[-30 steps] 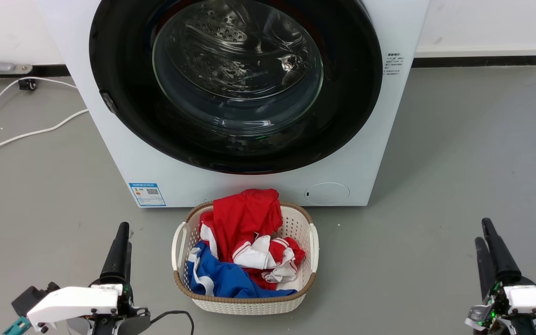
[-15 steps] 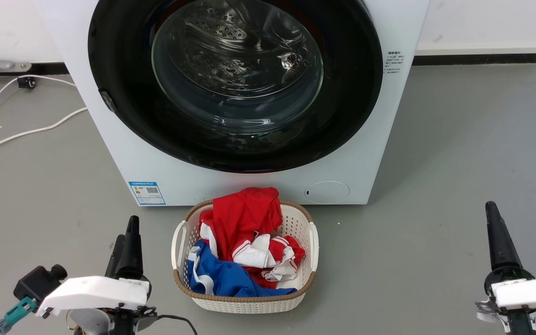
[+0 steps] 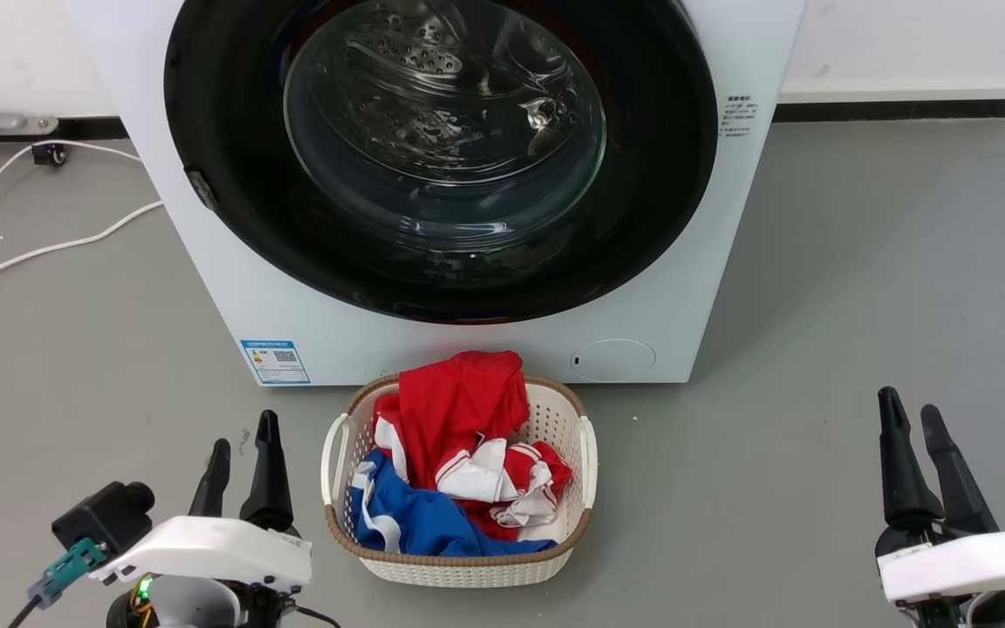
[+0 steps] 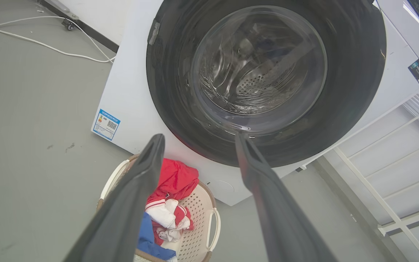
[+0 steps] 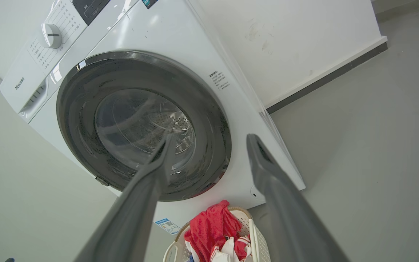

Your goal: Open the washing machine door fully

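Left claw (image 3: 244,429), right claw (image 3: 908,401) gaping empty, basket (image 3: 589,458) (clothes (image 3: 459,406) inside) before shut door (image 3: 232,174)

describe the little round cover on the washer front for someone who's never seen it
On the white washing machine, look below the big black washing machine door, to the lower right near the laundry basket. The round cover there is plain white with a small dark slot, unlike the blue label at the lower left.

Left pincer (image 3: 244,431) and right pincer (image 3: 908,401) both gape, empty.
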Controlling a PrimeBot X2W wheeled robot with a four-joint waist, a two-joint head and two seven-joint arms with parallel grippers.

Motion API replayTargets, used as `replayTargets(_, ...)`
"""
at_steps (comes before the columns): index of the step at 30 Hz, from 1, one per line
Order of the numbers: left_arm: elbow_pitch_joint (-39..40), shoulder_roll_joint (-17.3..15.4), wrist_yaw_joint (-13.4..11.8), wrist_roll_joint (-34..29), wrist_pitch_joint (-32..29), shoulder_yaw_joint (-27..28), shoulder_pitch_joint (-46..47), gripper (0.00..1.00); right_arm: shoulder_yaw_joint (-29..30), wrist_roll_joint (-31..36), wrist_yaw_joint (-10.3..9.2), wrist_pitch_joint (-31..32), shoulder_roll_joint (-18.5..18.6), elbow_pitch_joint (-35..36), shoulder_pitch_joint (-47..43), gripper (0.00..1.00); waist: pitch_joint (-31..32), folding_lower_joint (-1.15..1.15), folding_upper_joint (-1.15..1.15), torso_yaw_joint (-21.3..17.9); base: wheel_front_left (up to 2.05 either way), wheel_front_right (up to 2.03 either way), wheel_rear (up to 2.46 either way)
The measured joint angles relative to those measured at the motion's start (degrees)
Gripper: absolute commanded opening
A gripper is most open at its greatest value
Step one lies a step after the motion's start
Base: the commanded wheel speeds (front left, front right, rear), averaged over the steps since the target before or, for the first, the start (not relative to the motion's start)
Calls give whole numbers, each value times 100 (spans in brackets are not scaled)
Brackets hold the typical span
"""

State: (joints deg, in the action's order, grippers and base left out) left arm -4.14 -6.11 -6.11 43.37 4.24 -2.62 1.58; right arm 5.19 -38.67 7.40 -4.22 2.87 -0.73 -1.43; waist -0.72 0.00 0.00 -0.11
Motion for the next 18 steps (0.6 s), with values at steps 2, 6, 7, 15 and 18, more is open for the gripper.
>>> replayTargets(2,9,-69,-63,-165,27,-101,-1,100,-4,202,0,-36,0,22,-10,100,3,0,0,0,0,0,0)
replayTargets(6,25,-200,-182,-452,108,-297,-4,100,-10,561,0,-110,0,52,-66,100,7,0,0,-3,0,0,0)
replayTargets(7,31,-232,-222,-528,118,-342,-6,100,-12,638,0,-131,0,53,-83,100,8,0,0,-4,0,0,0)
replayTargets(15,58,-425,-514,-1044,255,-689,-18,100,-20,1288,0,-261,0,116,-157,100,14,0,0,-6,0,0,0)
replayTargets(18,82,-477,-616,-1226,304,-811,-19,100,-21,1479,0,-309,0,154,-191,100,10,0,0,-6,0,0,0)
